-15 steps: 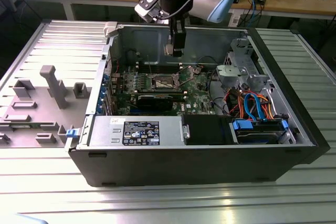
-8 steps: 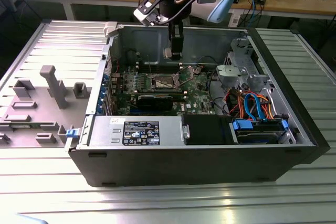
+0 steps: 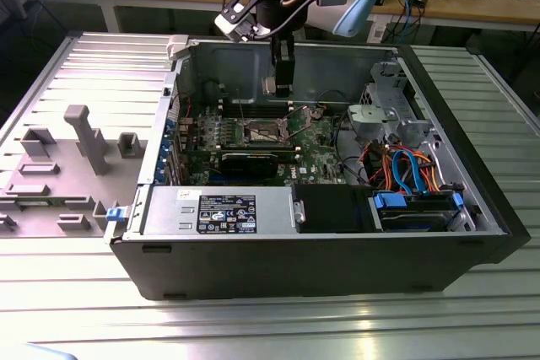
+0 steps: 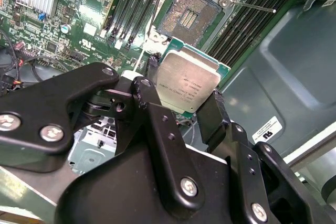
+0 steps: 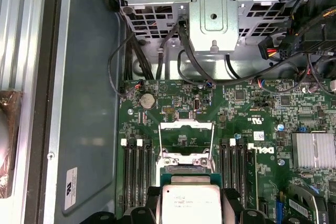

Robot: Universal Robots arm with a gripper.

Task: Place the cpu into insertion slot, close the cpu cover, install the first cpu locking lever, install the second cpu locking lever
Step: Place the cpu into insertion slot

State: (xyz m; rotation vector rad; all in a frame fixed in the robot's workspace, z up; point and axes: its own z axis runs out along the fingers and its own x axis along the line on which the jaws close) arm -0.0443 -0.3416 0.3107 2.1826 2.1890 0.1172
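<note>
colours i see from here
the cpu (image 4: pixel 189 83) is silvery grey on top with a green rim; the insertion slot (image 4: pixel 188 15) is dark, speckled, framed in silver; the circuit board (image 4: pixel 94 1) is green.

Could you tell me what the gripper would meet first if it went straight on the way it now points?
Probably the open insertion slot just beyond the cpu held in the gripper; exact alignment is unclear.

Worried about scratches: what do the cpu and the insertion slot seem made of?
The cpu: silvery-grey metal top with a dull sheen, on a thin green board edge. The insertion slot: dark bed, probably plastic, speckled with glinting contacts, inside a silvery metal rim.
</note>
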